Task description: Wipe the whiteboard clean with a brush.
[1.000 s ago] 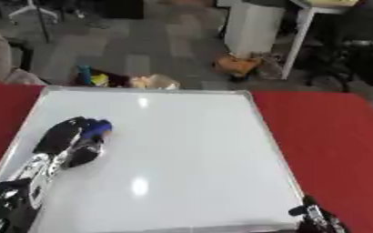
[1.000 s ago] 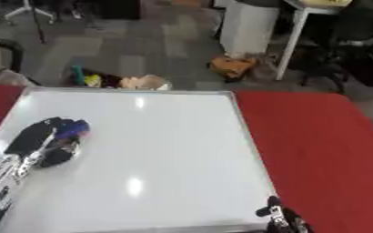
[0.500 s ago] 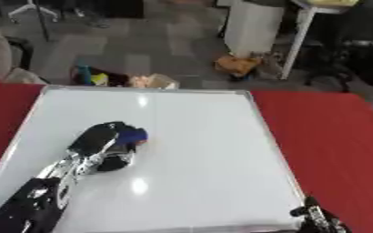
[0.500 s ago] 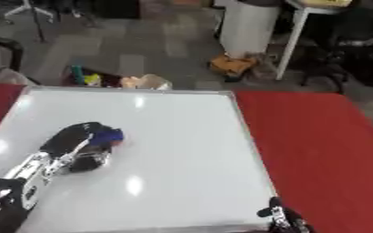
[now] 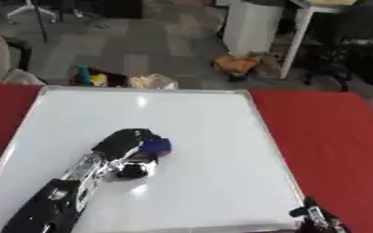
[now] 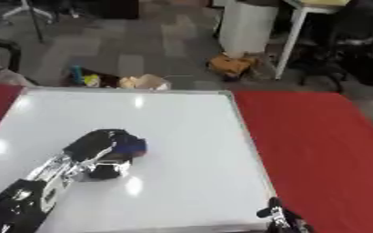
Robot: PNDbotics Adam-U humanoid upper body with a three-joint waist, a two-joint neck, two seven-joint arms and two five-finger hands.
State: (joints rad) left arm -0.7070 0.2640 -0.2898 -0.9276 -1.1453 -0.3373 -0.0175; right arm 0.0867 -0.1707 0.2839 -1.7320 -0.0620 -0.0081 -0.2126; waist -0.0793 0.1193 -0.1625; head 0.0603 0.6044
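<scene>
Blue brush [image 5: 156,145] sits near the middle of the whiteboard [image 5: 214,118], my left robot hand [image 5: 128,144] curled around it and pressing it to the white surface. My right robot hand [image 5: 315,218] just shows at the lower edge; whether it is closed I cannot tell. On the red tabletop [image 5: 325,132], the board could slide if I push sideways too hard

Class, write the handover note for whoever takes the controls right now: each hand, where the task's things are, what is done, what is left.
Left hand: curled over the blue brush, pressing it on the whiteboard near its middle.
Right hand: only fingertips show at the board's near right corner, idle; state unclear.
Whiteboard lies flat on the red table, framed, glare spots only.
Done: no marks visible anywhere on the board.
Left: sweep the remaining right side if wanted, then lift the brush off.
</scene>
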